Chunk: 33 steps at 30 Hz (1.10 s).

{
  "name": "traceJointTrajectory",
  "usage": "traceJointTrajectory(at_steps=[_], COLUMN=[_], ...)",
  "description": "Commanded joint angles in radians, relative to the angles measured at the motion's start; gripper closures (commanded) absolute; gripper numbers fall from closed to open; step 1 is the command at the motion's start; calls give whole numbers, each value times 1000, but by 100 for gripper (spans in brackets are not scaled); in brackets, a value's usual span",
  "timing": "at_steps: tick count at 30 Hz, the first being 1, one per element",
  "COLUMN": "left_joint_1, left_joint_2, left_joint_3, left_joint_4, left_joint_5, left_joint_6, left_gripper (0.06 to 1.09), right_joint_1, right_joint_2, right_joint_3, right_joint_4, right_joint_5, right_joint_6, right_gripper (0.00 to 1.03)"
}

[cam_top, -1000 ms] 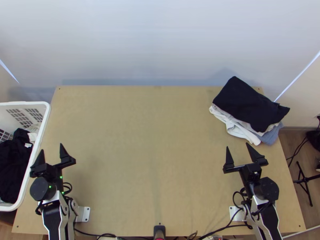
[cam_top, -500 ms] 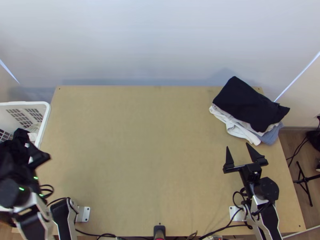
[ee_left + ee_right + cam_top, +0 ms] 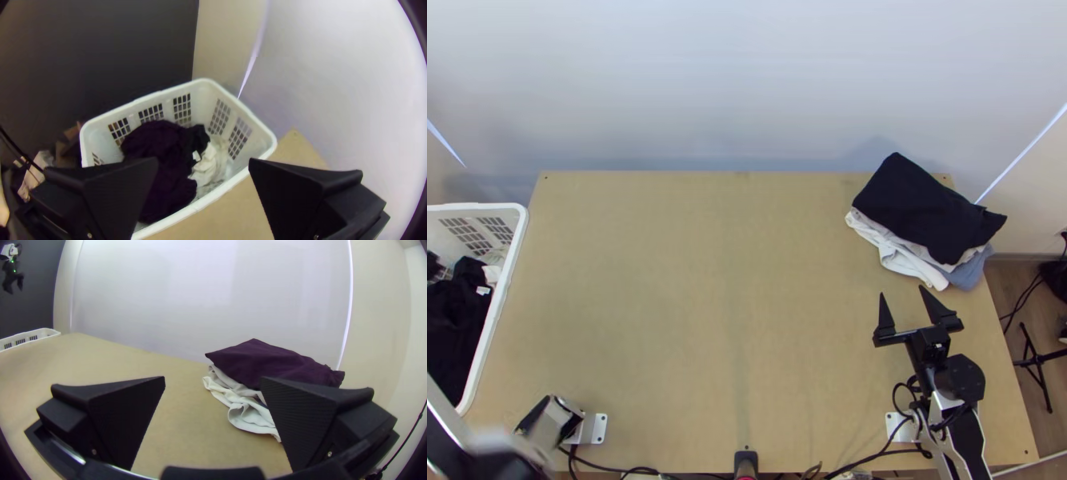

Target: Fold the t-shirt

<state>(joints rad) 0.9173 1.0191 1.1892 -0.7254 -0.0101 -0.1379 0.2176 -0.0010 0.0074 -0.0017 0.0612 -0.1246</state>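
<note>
Dark clothing [image 3: 455,320] lies bunched in the white basket; which piece is the t-shirt, I cannot tell. A dark tip of my left gripper [image 3: 433,265] shows at the top view's left edge, over the basket. In its wrist view the left gripper [image 3: 203,162] is open, nothing between its fingers, facing the dark clothing [image 3: 164,151] and a white cloth [image 3: 209,164]. My right gripper [image 3: 901,292] stands open and unloaded over the table's right side, just in front of the folded pile; its wrist view shows the right gripper [image 3: 212,380] with fingers wide apart.
A pile of folded clothes, a black one [image 3: 923,208] on top of white [image 3: 899,254] and blue-grey [image 3: 969,270] ones, sits at the table's back right corner. The basket [image 3: 513,240] stands against the left edge of the wooden table [image 3: 707,304]. Cables run along the near edge.
The left arm has swung left from over the table's left side, its gripper now mostly past the top view's left edge. The right arm and the pile have stayed still.
</note>
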Motion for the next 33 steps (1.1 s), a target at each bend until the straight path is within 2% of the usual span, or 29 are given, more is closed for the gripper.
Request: traceJointTrajectory(at_steps=[1,5,12,17,24,28,33], left_joint_1=[150,178,173,169,149,147,147], left_joint_2=[524,742,1052,1197,1306,1378,1440], left_joint_3=[316,418,529,536,547,598,648], left_joint_4=[-175,-189,-204,-183,-58,-52,-55], left_joint_5=[48,117,167,164,165,162,108], left_joint_6=[24,23,20,27,46,55,67], left_gripper=[10,10,10,10,10,10,10], right_joint_1=[0,0,0,0,0,0,0], right_joint_2=[1,1,-1,1,1,1,-1], right_joint_3=[0,0,0,0,0,0,0], right_joint_4=[0,0,0,0,0,0,0], right_joint_5=[0,0,0,0,0,0,0], right_joint_6=[2,2,2,2,2,2,2], right_gripper=[4,4,4,4,4,4,4])
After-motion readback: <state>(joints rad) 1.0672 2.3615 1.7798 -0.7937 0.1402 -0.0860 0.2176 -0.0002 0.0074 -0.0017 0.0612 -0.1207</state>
